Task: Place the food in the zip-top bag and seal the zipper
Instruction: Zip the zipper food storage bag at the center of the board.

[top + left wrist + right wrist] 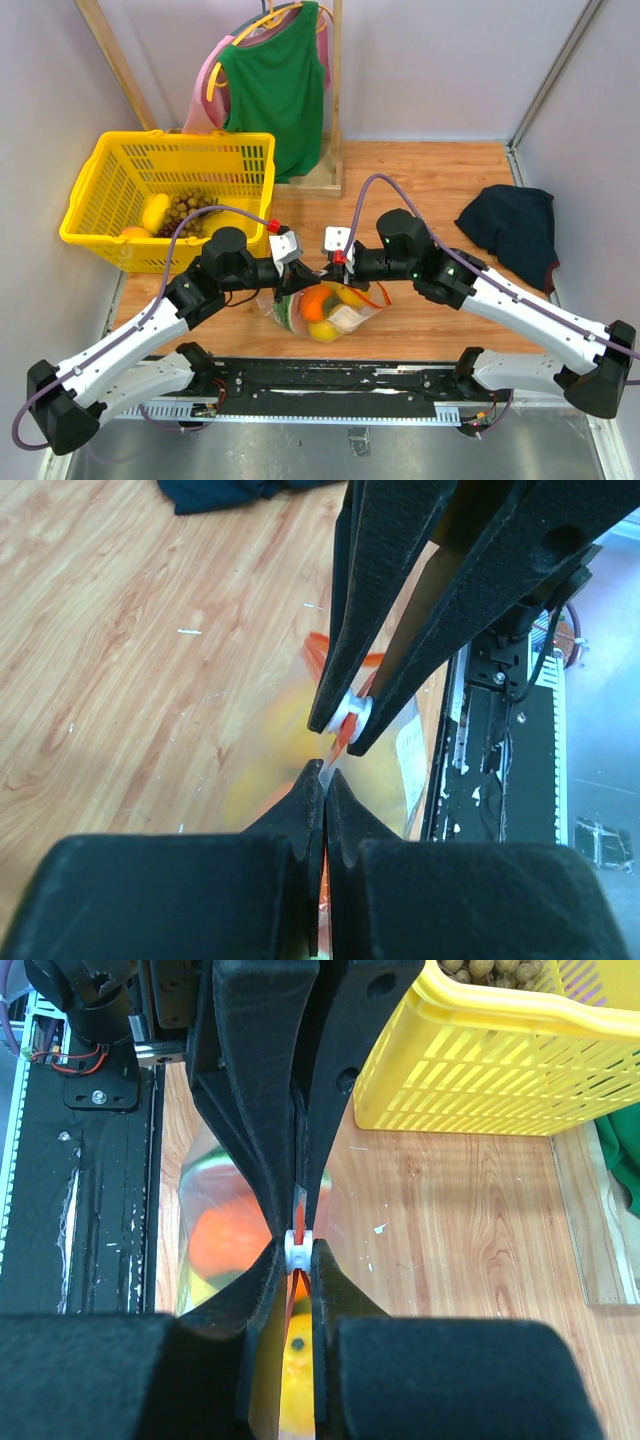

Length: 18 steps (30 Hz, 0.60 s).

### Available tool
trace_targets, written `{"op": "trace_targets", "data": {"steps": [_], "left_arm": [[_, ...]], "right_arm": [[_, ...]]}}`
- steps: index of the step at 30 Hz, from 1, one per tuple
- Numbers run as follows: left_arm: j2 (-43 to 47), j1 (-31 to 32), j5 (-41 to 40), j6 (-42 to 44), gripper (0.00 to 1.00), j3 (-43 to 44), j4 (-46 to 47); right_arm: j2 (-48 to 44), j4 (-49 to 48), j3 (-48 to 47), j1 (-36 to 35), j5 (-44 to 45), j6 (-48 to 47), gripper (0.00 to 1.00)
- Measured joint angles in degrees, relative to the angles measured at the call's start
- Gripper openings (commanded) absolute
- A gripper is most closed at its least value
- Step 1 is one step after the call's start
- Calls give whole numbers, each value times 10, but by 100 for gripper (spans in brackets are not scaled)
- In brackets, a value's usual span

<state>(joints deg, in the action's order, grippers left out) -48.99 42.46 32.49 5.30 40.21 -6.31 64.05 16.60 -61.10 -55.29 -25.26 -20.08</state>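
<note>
The clear zip-top bag hangs over the wooden table from both grippers. It holds the food: an orange piece, a yellow piece and a green one. My left gripper is shut on the bag's mouth edge, seen close up in the left wrist view. My right gripper faces it tip to tip and is shut on the white slider of the red-orange zipper. The slider and the zipper strip also show in the left wrist view.
A yellow basket stands at the back left with more toy food inside. A dark navy cloth heap lies at the right. A green shirt hangs on a wooden rack at the back. A black rail runs along the near edge.
</note>
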Motion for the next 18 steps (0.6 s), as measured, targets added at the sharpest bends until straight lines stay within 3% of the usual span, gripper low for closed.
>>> {"op": "trace_targets", "data": {"steps": [9,15,18], "left_arm": [[9,0,-18,-7,0,-1,0],[7,0,-8,-4,23,-1,2],[-1,0,0,0,26,0,7]], "right_arm": [[-6,7,7,0,15,-3,1],[-6,21,5,0,13,-3,1],[4,43,-7,0,12,-3,1]]}}
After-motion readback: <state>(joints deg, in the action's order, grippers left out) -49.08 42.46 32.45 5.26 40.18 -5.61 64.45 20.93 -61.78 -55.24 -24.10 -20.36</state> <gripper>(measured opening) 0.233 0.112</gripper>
